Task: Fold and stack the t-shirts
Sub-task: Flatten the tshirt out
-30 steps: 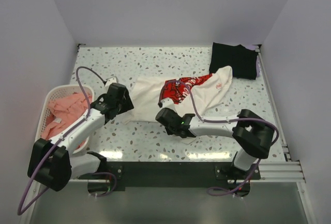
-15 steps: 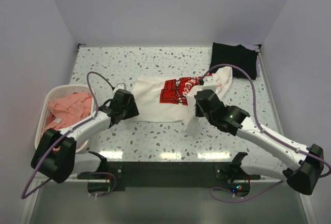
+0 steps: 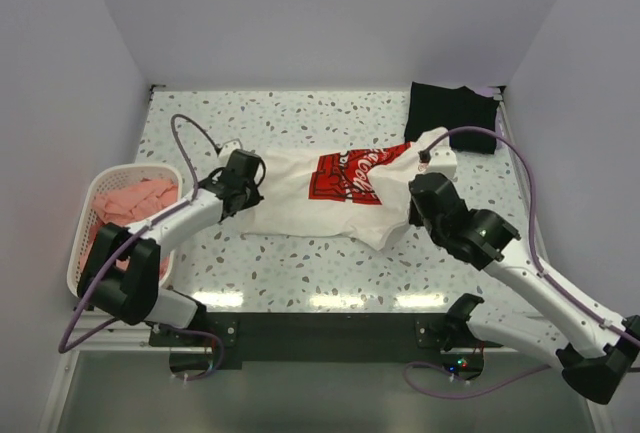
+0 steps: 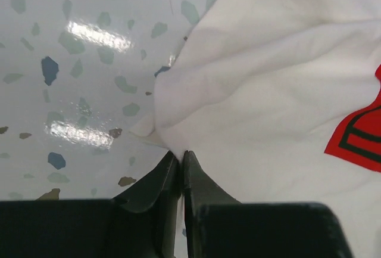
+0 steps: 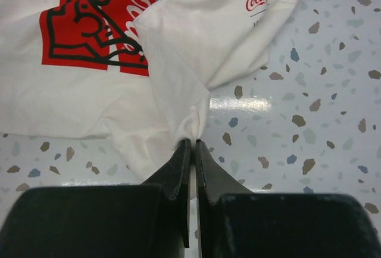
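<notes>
Pinching opposite edges of the white cloth t-shirt with the red square print [image 3: 288, 201], my left pincer [image 4: 180, 155] and right pincer [image 5: 193, 144] both clench its fabric, so I can stretch it flat on the speckled tabletop [image 3: 300, 118] for folding.

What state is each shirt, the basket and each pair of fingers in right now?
white shirt: lying print up, rumpled, not yet folded.
black shirt: folded, at the far right corner.
pink shirts: heaped loose in the basket.
basket: upright, holding the pink shirts.
left fingers: shut on the white shirt's edge.
right fingers: shut on the white shirt's edge.
</notes>
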